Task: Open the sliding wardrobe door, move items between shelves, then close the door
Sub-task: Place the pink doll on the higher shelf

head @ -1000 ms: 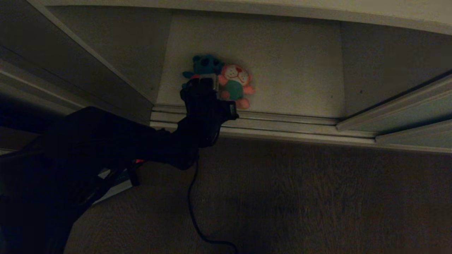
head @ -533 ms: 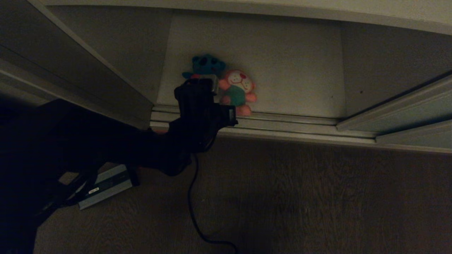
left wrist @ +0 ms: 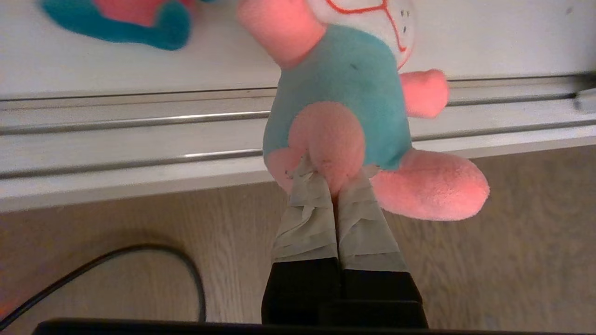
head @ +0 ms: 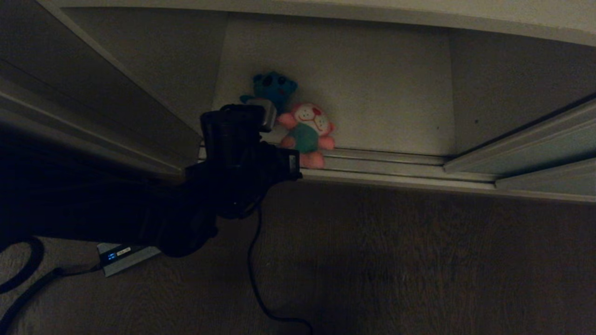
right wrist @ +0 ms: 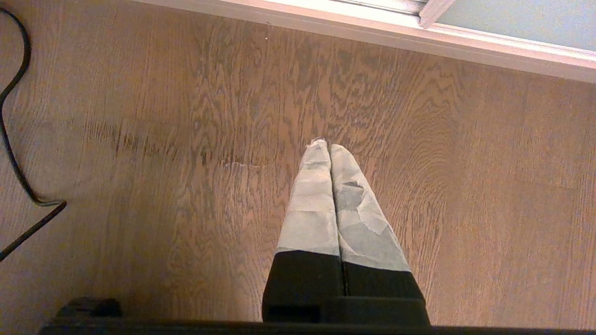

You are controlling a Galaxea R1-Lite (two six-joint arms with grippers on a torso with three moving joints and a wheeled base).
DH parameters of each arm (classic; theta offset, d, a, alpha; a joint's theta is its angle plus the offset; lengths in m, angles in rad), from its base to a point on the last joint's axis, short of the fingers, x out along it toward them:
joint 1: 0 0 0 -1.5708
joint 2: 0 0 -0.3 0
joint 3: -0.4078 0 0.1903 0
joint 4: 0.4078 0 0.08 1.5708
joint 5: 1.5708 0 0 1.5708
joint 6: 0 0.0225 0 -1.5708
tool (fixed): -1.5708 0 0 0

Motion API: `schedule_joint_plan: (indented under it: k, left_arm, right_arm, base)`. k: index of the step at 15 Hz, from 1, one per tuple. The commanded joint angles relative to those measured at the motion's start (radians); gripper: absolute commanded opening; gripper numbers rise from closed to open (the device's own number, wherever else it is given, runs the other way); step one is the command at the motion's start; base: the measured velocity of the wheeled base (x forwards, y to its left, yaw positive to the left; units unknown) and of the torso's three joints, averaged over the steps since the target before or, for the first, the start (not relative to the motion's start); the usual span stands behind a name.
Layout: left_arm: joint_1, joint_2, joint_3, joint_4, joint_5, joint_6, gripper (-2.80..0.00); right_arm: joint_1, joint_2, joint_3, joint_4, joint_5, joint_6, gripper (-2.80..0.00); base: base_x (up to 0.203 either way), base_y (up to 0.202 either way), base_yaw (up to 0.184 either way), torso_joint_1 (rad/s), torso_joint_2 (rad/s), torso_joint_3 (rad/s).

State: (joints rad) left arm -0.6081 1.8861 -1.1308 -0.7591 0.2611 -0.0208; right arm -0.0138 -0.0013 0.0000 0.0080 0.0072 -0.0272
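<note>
The pink plush toy (head: 306,134) sits centre frame in the head view, its long axis running up and down the picture with a slight lean: white face toward the top, feet toward the bottom over the ribbed floor track (head: 382,164). The left gripper (left wrist: 334,179) is pinched tight on one of its pink legs. The small teal toy (head: 274,86) lies just above and left of it on the off-white bottom shelf (head: 382,88). The right gripper (right wrist: 328,148) hangs over the wooden floor (right wrist: 186,139), fingers pressed together on nothing
</note>
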Motion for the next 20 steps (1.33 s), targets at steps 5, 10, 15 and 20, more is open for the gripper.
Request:
schedule_joint_plan:
  k: [5, 10, 15, 20]
  left_arm:
    - [-0.032, -0.191, 0.116, 0.079, 0.01, -0.011, -2.8]
    - [-0.046, -0.317, 0.232, 0.166, 0.01, -0.012, -2.8]
    - [-0.062, -0.457, 0.382, 0.255, 0.009, -0.012, -2.8]
    - [-0.105, -0.838, 0.458, 0.494, 0.008, -0.009, -2.8]
  right_arm:
    - [0.0, 0.001, 0.003, 0.0, 0.0, 0.0, -2.8]
    - [0.0, 0.001, 0.003, 0.0, 0.0, 0.0, -2.8]
    - [0.0, 0.001, 0.003, 0.0, 0.0, 0.0, -2.8]
    - [0.0, 0.001, 0.003, 0.0, 0.0, 0.0, -2.8]
  base:
    - [0.0, 0.0, 0.0, 0.0, 0.0, 0.0]
    - [0.0, 0.0, 0.0, 0.0, 0.0, 0.0]
    - [0.0, 0.0, 0.0, 0.0, 0.0, 0.0]
    - [0.0, 0.0, 0.0, 0.0, 0.0, 0.0]
